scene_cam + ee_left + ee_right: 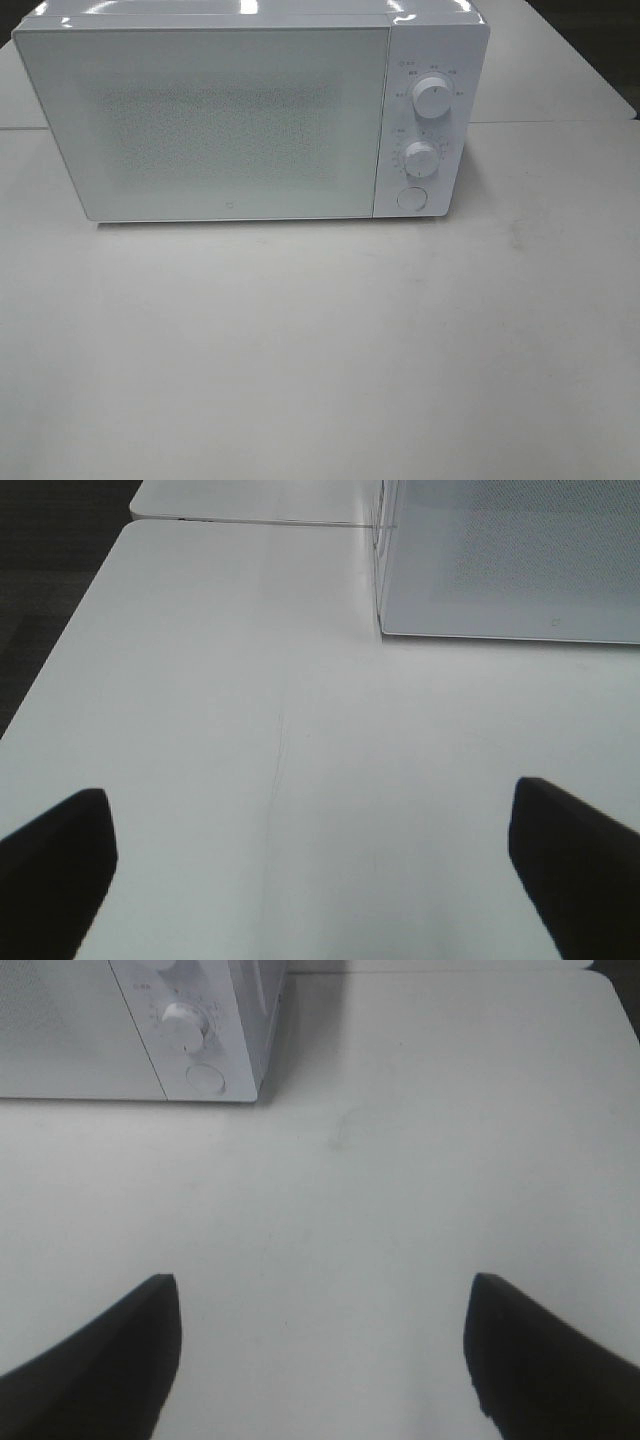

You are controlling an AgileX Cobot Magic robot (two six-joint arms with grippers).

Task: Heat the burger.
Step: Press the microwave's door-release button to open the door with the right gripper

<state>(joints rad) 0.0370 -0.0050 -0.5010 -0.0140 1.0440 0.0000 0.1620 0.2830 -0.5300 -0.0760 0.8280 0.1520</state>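
Observation:
The burger is out of view in every frame. A white microwave (250,115) stands at the back of the table with its door shut; two round knobs (433,98) and a round button (411,198) sit on its right panel. My left gripper (310,865) is open over bare table, with the microwave's left front corner (385,630) ahead of it. My right gripper (320,1345) is open too, nothing between its fingers, and the microwave's control panel (190,1030) lies ahead to one side. Neither arm shows in the exterior high view.
The white table (320,350) stretches in front of the microwave. A second table top (250,500) abuts it behind, with a seam between them. Dark floor (40,570) lies past the table's left edge.

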